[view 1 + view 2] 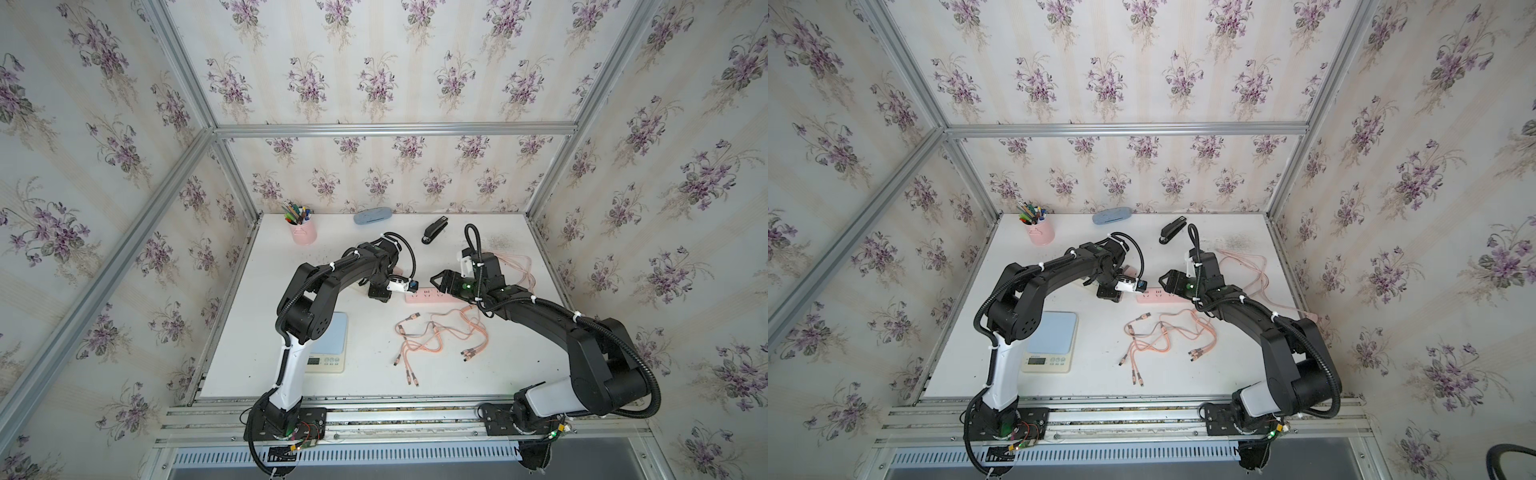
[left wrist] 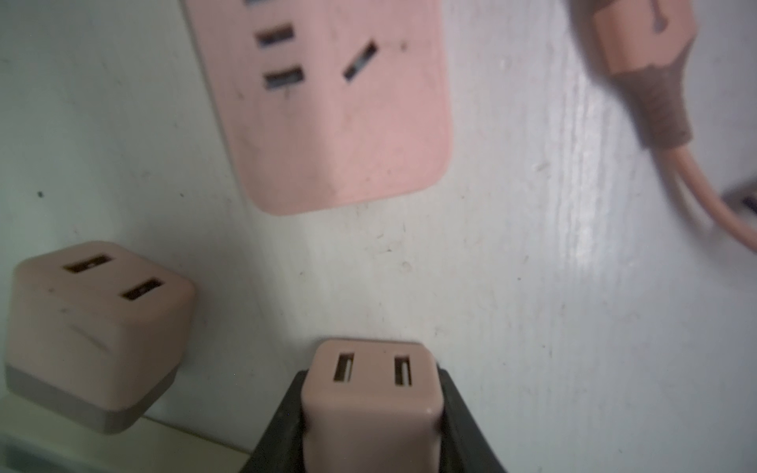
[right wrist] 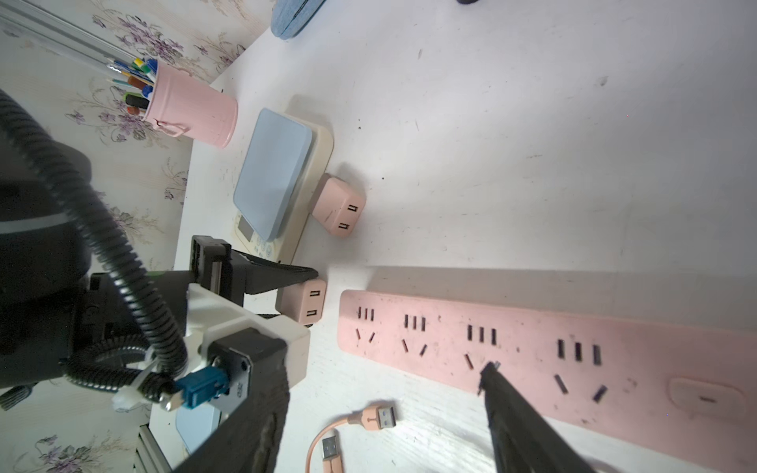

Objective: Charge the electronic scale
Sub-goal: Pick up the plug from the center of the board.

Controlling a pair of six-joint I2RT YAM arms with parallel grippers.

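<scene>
the left tool (image 2: 372, 381) is clamped across the flat sides of a small pink charger block (image 3: 303, 304) just beside the end of the pink power strip (image 3: 532, 352), while the right tool (image 3: 385, 364) hangs over the strip, jaws apart and empty. that block looks light, hard and smooth with rounded corners, so i'd guess it twists in a shallow pinch and wants holding square on its flat faces. the electronic scale (image 1: 330, 338) lies well apart near the front of the bench (image 1: 374, 386), probably light enough to slide when the stiff plug of a limp cable (image 1: 440, 336) is pushed in.
</scene>
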